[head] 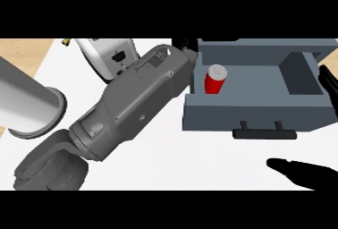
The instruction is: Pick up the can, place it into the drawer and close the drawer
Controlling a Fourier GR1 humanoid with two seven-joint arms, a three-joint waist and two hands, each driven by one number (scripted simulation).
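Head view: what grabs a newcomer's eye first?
The red can with its white top, standing inside the open grey drawer at upper right. Next, the big grey left forearm running diagonally across the middle up to the drawer's left edge. A black right hand shows at lower right, below the drawer's handle.

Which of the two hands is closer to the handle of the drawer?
The right hand, black, at the view's lower right, just below the drawer's handle. The left hand is up by the drawer's back corner.
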